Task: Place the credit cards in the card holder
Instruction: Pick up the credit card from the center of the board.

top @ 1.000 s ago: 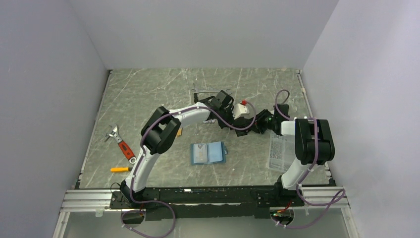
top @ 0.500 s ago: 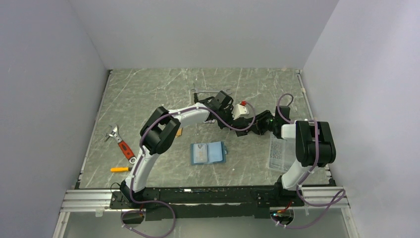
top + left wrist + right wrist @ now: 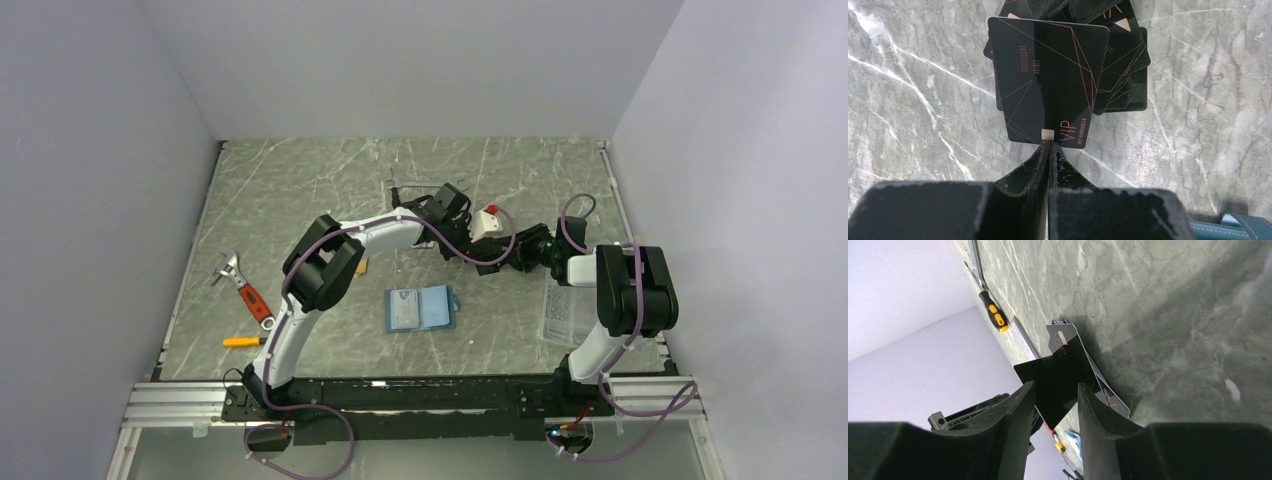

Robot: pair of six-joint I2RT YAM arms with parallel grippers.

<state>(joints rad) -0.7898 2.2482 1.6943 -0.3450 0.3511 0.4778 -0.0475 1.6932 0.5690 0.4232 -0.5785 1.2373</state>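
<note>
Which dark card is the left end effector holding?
The top card printed VIP, its edge pinched in the left end effector; the others lie fanned beneath.

I noted white arm links (image 3: 385,232) with black joint housings (image 3: 325,275), looped purple cables (image 3: 480,262), and matte black gripper fingers (image 3: 1023,170).

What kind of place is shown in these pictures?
Probably a robot test cell: a marble-patterned table enclosed by plain walls, with the left arm and right arm on a metal rail.
</note>
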